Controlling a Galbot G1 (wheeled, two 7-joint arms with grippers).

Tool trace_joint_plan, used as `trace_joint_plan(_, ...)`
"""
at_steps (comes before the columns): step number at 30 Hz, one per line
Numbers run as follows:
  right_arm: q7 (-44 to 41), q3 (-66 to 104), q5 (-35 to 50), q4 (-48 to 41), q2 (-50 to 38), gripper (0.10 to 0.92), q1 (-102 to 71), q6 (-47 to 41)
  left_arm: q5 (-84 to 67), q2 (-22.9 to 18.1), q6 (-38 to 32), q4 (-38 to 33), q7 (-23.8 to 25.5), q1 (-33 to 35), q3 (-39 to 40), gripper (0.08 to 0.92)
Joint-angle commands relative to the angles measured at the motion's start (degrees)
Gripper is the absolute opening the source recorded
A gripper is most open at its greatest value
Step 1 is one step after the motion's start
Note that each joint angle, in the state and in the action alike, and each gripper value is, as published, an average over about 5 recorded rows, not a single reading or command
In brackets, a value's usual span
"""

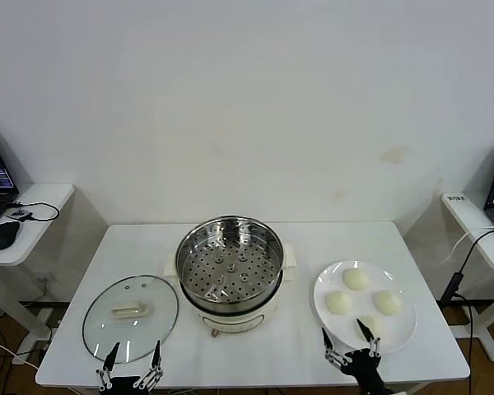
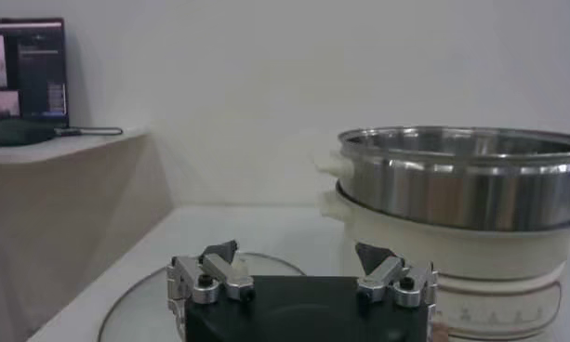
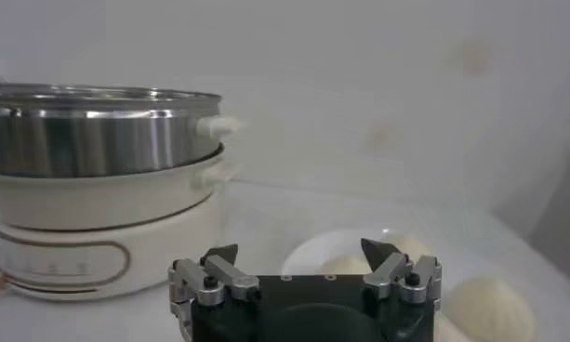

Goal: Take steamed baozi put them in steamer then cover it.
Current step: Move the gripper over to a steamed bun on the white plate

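Note:
The steamer (image 1: 230,271) stands at the table's middle, its perforated tray bare; it also shows in the left wrist view (image 2: 461,200) and the right wrist view (image 3: 99,177). The baozi (image 1: 356,279) (image 1: 338,302) (image 1: 387,302) lie on a white plate (image 1: 325,284) to its right; a fourth (image 1: 370,327) lies behind my right gripper's fingertip. The cover (image 1: 131,318) lies flat to the steamer's left. My left gripper (image 1: 132,355) is open at the cover's near edge (image 2: 297,253). My right gripper (image 1: 343,334) is open at the plate's near edge (image 3: 298,251).
Side tables stand to the left (image 1: 33,202) and right (image 1: 477,222), carrying laptops and cables. A mouse (image 1: 3,234) lies on the left one. The table's front edge (image 1: 247,380) runs beneath both grippers.

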Motion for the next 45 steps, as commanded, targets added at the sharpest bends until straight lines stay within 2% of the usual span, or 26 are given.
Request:
trace_joint_plan(1, 0.7, 6.4, -21.7, -2.7, -10.8, 0.823, 11.9, 1.0, 6.1, 0.1, -1.5, -0.5, -1.7, -0.7, -0.5, 0.823)
trace_joint_plan(6, -1.7, 5.7, -27.2, -5.3, -19.4, 0.823, 18.7, -1.5, 8.8, -0.2, -1.5, -0.3, -3.1, -1.0, -0.8, 0.823)
trace_joint_plan(10, -5.7, 3.2, -27.5, -8.5, -26.7, 0.823, 24.7, -5.4, 10.7, -0.5, -1.3, 0.3, -4.4, -1.1, -0.6, 0.823)
trace_joint_plan(18, -20.7, -7.1, -18.9, -16.7, -44.4, 0.823, 37.2, -15.3, 11.4, 0.0, 2.8, -0.2, -4.7, -1.4, -0.5, 0.823)
trace_joint_plan(24, -31.3, -23.7, -14.8, -22.4, -52.3, 0.823, 51.8, -17.2, 11.3, 0.0, 4.4, -0.5, -5.7, -1.7, -0.7, 0.823)
trace_joint_plan(35, -49.9, -65.1, -8.0, -29.8, -52.6, 0.823, 87.9, -17.1, 11.5, -0.4, 4.4, -0.4, -6.4, -2.0, -0.9, 0.823)
trace_joint_plan(39, -52.1, -73.9, -9.3, -33.3, -50.4, 0.823, 94.3, -14.3, 11.4, -0.4, 4.4, -0.5, -6.5, -2.2, -1.5, 0.823)
trace_joint_plan(45, -51.7, -76.2, -10.9, -39.9, -44.8, 0.823, 95.0, -13.5, 11.5, -0.6, 4.4, -0.5, -6.5, -2.2, -2.1, 0.823)
